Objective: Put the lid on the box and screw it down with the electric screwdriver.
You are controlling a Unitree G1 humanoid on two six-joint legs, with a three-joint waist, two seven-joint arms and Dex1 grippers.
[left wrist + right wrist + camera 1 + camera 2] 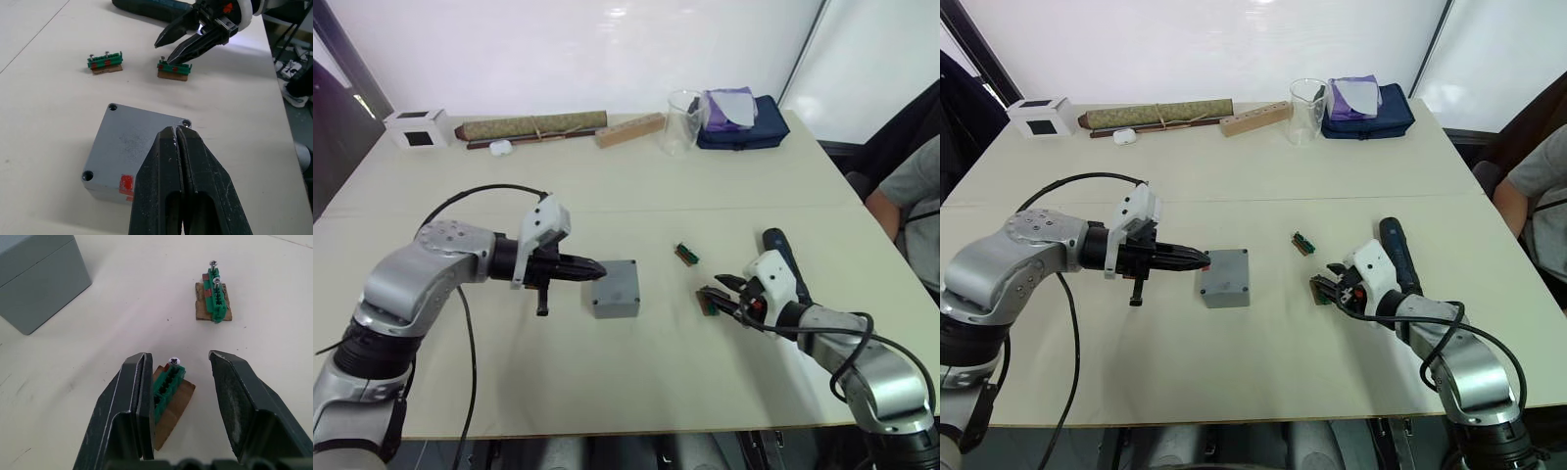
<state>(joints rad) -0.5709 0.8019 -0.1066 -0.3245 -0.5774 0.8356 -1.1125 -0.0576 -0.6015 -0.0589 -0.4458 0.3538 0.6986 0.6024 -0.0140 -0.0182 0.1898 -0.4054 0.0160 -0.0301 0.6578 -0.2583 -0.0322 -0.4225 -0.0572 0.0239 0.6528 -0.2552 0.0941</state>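
The grey box [613, 300] stands mid-table with the lid [137, 142] resting on it, red mark near one edge and screw holes at the corners. My left gripper [595, 266] is shut and empty, its tips just above the lid's left edge. My right gripper [178, 360] is open, one finger on each side of a green bit holder [168, 384] that carries a screw. The electric screwdriver [781, 257] lies on the table just behind that gripper.
A second green holder [685, 255] lies between the box and the right gripper. Along the far edge stand a white cube [416, 128], a rolled mat [533, 125], a wooden block [629, 129], a glass beaker [683, 120] and a blue bag [744, 122]. A person [911, 196] sits at the right.
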